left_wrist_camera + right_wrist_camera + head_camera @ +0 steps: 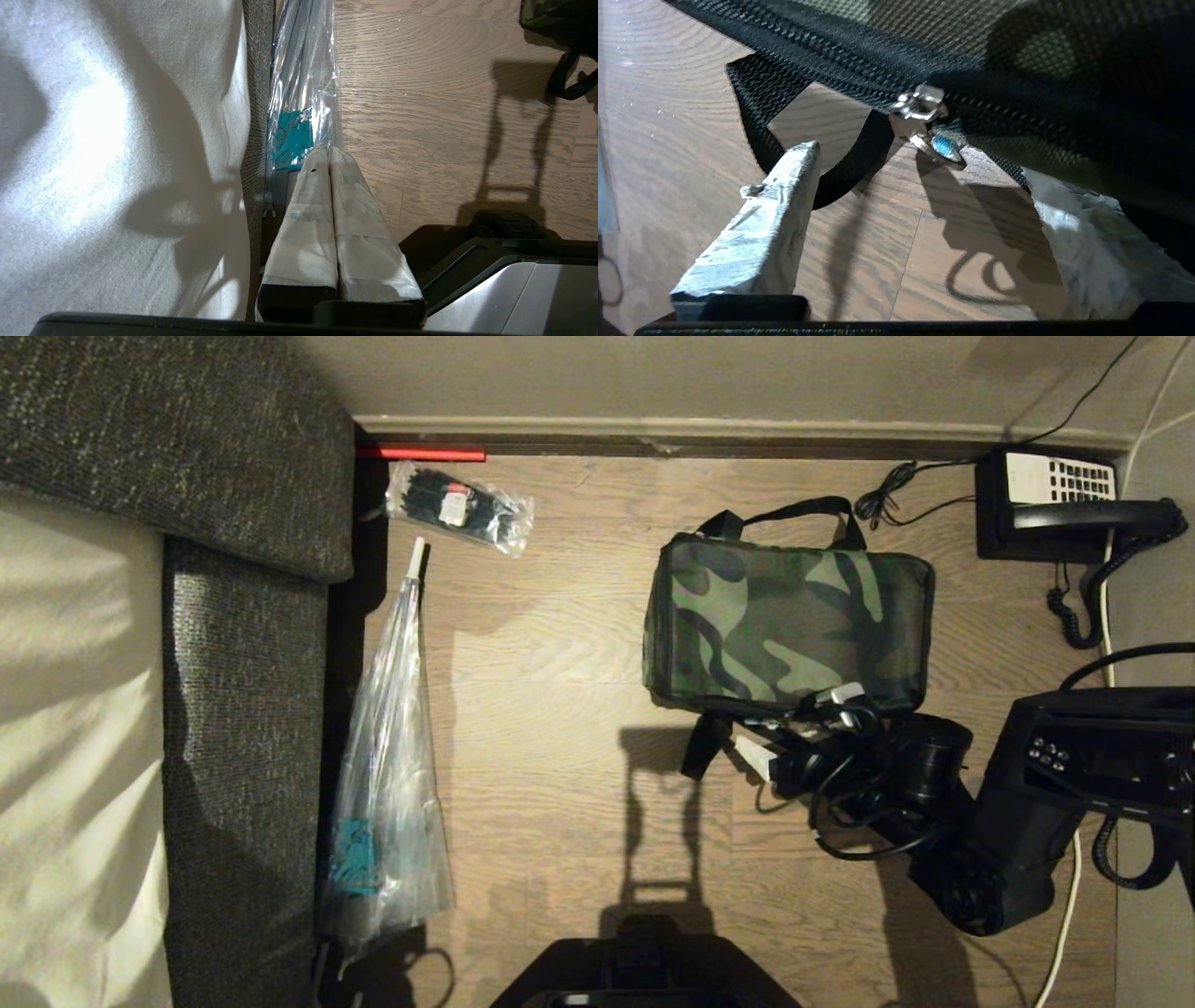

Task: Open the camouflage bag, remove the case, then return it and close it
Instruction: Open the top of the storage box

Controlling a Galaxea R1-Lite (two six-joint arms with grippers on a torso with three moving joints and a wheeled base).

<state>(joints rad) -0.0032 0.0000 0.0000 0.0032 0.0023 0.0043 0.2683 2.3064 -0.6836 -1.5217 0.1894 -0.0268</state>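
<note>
Right gripper jaws wide, empty, at bag lower edge; zip pull small, dangling, could slip the pinch. Left gripper jaws closed, empty.

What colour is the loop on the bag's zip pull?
Light blue loop on the camouflage bag; clearest in the right wrist view.

Bedroom, bed, wood floor, telephone

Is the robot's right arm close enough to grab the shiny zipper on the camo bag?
Probably yes. The right end effector is open just before the zipper pull, with only bare floor between.
</note>
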